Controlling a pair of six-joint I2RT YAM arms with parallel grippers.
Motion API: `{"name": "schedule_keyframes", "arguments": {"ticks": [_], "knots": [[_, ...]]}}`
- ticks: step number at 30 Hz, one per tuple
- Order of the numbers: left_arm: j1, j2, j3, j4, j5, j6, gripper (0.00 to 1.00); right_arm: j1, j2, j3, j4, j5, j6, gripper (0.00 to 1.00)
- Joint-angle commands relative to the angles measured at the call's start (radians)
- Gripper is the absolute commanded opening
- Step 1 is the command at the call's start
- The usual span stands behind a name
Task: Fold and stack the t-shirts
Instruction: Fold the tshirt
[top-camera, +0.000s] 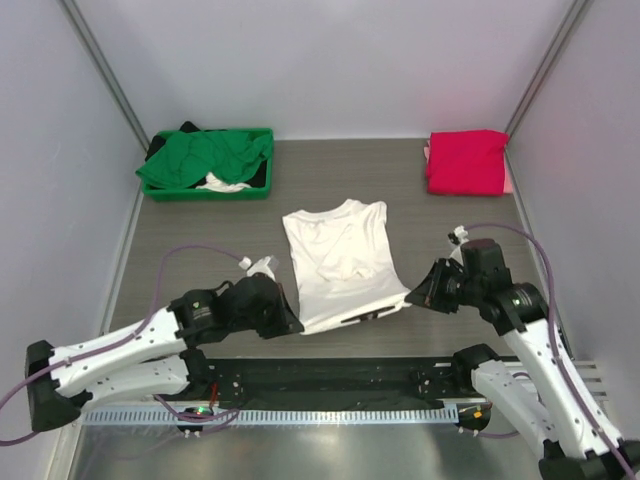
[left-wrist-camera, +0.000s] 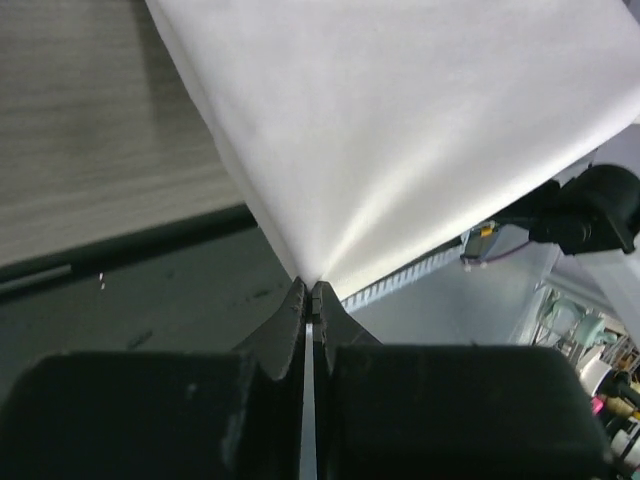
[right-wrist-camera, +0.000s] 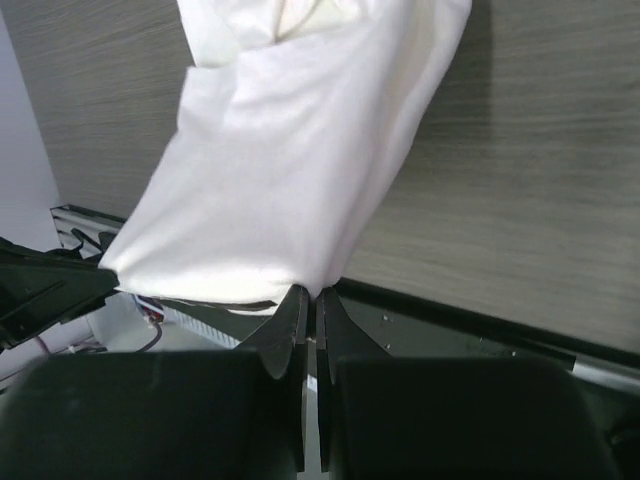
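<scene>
A white t-shirt (top-camera: 340, 258) lies in the middle of the table, collar end away from me, its near hem lifted off the surface. My left gripper (top-camera: 296, 326) is shut on the hem's left corner; the left wrist view shows the cloth (left-wrist-camera: 400, 130) fanning up from the closed jaws (left-wrist-camera: 310, 290). My right gripper (top-camera: 414, 298) is shut on the hem's right corner; the right wrist view shows the cloth (right-wrist-camera: 290, 190) bunched above the jaws (right-wrist-camera: 312, 294). A folded pink-red t-shirt (top-camera: 466, 161) lies at the back right. A green t-shirt (top-camera: 205, 157) hangs over the bin.
A green plastic bin (top-camera: 262, 170) stands at the back left with green, white and dark clothes in it. A black strip (top-camera: 330, 375) runs along the table's near edge between the arm bases. White walls close in the table on three sides.
</scene>
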Motion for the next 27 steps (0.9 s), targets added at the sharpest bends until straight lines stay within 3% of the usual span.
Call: {"name": "schedule_keyframes", "arguments": {"ticks": [1, 7, 15, 27], "knots": [[-0.083, -0.088, 0.039, -0.207, -0.129, -0.136, 0.00, 0.005, -0.097, 0.075, -0.223, 0.026, 0.059, 0.01], [-0.122, -0.116, 0.123, -0.296, -0.226, -0.133, 0.00, 0.005, -0.138, 0.138, -0.229, 0.085, 0.101, 0.01], [-0.086, -0.045, 0.243, -0.353, -0.352, -0.065, 0.00, 0.005, 0.023, 0.223, -0.171, 0.162, 0.041, 0.01], [0.265, 0.143, 0.355, -0.245, -0.145, 0.166, 0.00, 0.005, 0.275, 0.311, -0.042, 0.220, -0.010, 0.01]]}}
